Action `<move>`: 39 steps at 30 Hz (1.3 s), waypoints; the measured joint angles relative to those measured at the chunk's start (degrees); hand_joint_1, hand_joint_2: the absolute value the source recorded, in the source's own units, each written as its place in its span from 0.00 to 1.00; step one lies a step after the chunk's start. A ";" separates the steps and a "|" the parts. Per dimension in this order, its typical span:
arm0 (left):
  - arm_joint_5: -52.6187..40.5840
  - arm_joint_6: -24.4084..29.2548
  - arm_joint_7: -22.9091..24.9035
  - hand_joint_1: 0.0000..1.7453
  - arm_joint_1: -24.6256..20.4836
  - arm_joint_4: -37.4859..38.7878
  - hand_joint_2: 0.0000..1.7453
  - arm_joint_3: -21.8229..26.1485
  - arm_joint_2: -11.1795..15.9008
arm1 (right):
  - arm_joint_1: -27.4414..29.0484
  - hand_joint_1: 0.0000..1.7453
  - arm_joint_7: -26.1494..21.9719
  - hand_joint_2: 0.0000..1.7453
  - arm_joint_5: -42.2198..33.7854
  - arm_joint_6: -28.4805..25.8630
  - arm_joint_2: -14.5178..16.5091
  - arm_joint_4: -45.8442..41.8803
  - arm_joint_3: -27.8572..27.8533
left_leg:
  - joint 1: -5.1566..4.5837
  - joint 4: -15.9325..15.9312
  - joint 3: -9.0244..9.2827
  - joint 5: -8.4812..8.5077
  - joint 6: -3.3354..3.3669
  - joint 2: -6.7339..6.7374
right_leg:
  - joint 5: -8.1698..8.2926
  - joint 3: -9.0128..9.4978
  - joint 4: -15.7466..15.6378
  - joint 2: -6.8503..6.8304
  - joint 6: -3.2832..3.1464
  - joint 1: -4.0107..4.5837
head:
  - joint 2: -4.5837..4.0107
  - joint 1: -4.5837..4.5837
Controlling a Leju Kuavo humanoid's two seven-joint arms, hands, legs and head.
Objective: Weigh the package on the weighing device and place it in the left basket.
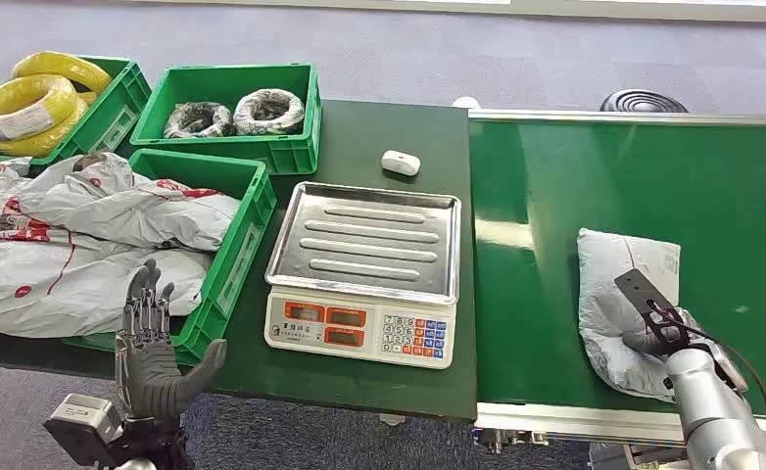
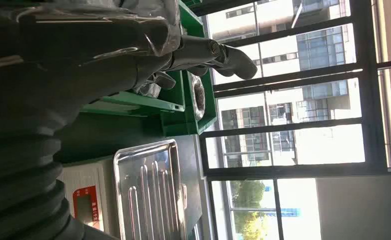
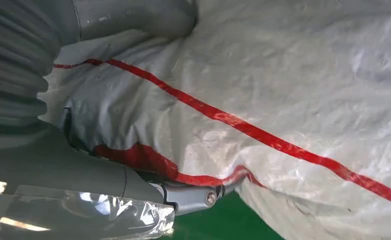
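A grey plastic package [image 1: 619, 284] with a red stripe lies on the green conveyor belt [image 1: 653, 166] at the right. My right hand [image 1: 658, 331] grips its near end; in the right wrist view the thumb and a finger [image 3: 183, 196] close around the crumpled package [image 3: 283, 90]. The scale [image 1: 364, 245] stands in the middle of the table, its steel tray bare. Left of it is the left basket [image 1: 250, 225], heaped with grey packages. My left hand [image 1: 149, 348] is raised at that basket's near corner, fingers spread, holding nothing. The left wrist view shows the scale's tray [image 2: 148, 195] beyond the fingers [image 2: 223, 55].
Behind the left basket stand two more green bins, one with yellow cable coils [image 1: 31, 103], one with dark wrapped coils [image 1: 232, 110]. A small white object [image 1: 401, 162] lies behind the scale. Several packages lie heaped in the left basket.
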 joint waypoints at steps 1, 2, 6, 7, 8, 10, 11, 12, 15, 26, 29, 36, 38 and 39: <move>-0.01 -0.02 0.04 0.00 0.03 0.00 1.00 0.00 0.01 | -0.14 1.00 -0.26 1.00 -0.17 -0.78 0.05 0.05 0.02 | 0.00 0.00 0.01 0.00 0.00 0.00 | 0.00 0.01 0.00 0.00 0.00 0.00 | 0.00 0.00; -0.04 -0.03 0.07 0.00 0.08 -0.01 1.00 0.00 0.02 | -0.24 1.00 -0.59 1.00 -0.32 -1.62 0.11 0.10 0.03 | 0.00 0.00 0.01 0.00 0.00 0.00 | 0.00 0.01 0.00 0.00 0.00 0.00 | 0.00 0.00; -0.34 0.18 0.25 0.00 0.76 -0.29 1.00 0.02 0.05 | -0.87 1.00 -6.16 1.00 -2.52 -11.01 1.12 0.17 -0.08 | -0.01 0.00 0.00 0.01 0.00 -0.01 | 0.01 0.03 0.02 0.00 0.00 0.00 | 0.00 -0.02; -0.42 0.29 0.27 0.00 0.94 -0.41 1.00 0.02 0.05 | -1.05 1.00 -8.24 1.00 -3.09 -13.88 1.51 -0.04 -0.20 | -0.01 0.00 0.00 0.01 0.00 -0.01 | 0.01 0.02 0.02 0.00 0.00 0.00 | 0.00 -0.02; -0.48 0.38 0.25 0.00 1.08 -0.50 1.00 0.03 0.05 | -1.27 1.00 -10.07 1.00 -3.45 -16.60 1.93 -0.40 -0.30 | -0.01 0.00 0.00 0.01 0.00 -0.02 | 0.01 0.01 0.03 -0.01 0.00 0.00 | 0.00 -0.02; -0.54 0.46 0.08 0.00 1.16 -0.56 1.00 0.04 0.05 | -1.74 1.00 -12.85 1.00 -3.97 -20.96 2.86 -1.54 -0.40 | 0.00 0.00 -0.01 0.01 0.00 -0.02 | 0.00 0.00 0.03 -0.01 0.00 0.01 | 0.00 -0.01; -0.51 0.47 -0.06 0.00 1.15 -0.56 1.00 0.04 0.05 | -1.90 1.00 -14.10 1.00 -4.44 -22.45 3.39 -2.35 -0.40 | 0.00 0.00 -0.01 0.01 0.00 -0.02 | 0.00 -0.01 0.04 -0.01 0.00 0.01 | 0.00 -0.01; -0.44 0.48 -0.21 0.00 1.08 -0.56 1.00 0.04 0.05 | -1.99 1.00 -15.45 1.00 -5.10 -23.59 4.00 -3.34 -0.40 | 0.01 0.00 -0.02 0.01 0.00 -0.01 | 0.00 -0.03 0.04 -0.01 0.00 0.02 | 0.00 -0.02; -0.09 0.39 -0.55 0.00 0.42 -0.48 1.00 0.01 0.04 | -1.88 1.00 -19.65 1.00 -7.66 -25.92 6.40 -7.77 -0.24 | 0.02 0.00 -0.04 0.02 -0.01 0.02 | 0.00 -0.08 0.05 0.01 0.00 0.02 | 0.00 -0.03; -0.92 -0.86 -0.68 0.00 -5.31 1.62 1.00 -1.49 -0.60 | -5.11 1.00 -22.59 1.00 -8.52 -20.34 17.12 -24.28 10.42 | 0.06 -0.01 -0.05 0.09 -0.03 0.11 | 0.02 -0.11 0.11 0.06 -0.02 0.05 | 0.00 -0.01; -1.44 -1.20 -0.44 0.00 -7.15 2.27 1.00 -1.74 -0.89 | -7.90 1.00 -22.04 1.00 -7.24 -14.98 20.48 -25.29 15.27 | 0.07 -0.01 -0.05 0.11 -0.06 0.18 | 0.02 -0.13 0.11 0.09 -0.03 0.06 | -0.01 -0.01; -1.89 -1.74 0.25 0.00 -10.55 3.80 1.00 -1.93 -1.25 | -12.16 0.48 -21.46 1.00 -6.78 -7.45 27.17 -22.89 25.65 | 0.12 -0.01 -0.08 0.13 -0.09 0.17 | 0.02 -0.16 0.12 0.08 -0.03 0.09 | -0.01 0.01; -2.17 -1.59 0.67 0.00 -10.94 3.96 1.00 -1.85 -1.43 | -13.02 0.03 -21.38 1.00 -7.44 -6.25 28.43 -20.93 27.21 | 0.13 -0.01 -0.10 0.13 -0.08 0.17 | 0.01 -0.16 0.12 0.08 -0.03 0.08 | -0.02 0.01; -2.33 -1.47 1.03 0.00 -11.09 3.98 1.00 -1.73 -1.55 | -13.48 0.01 -20.99 1.00 -7.61 -5.45 28.99 -19.76 27.85 | 0.14 -0.01 -0.10 0.13 -0.08 0.17 | 0.02 -0.16 0.11 0.08 -0.03 0.07 | -0.01 0.01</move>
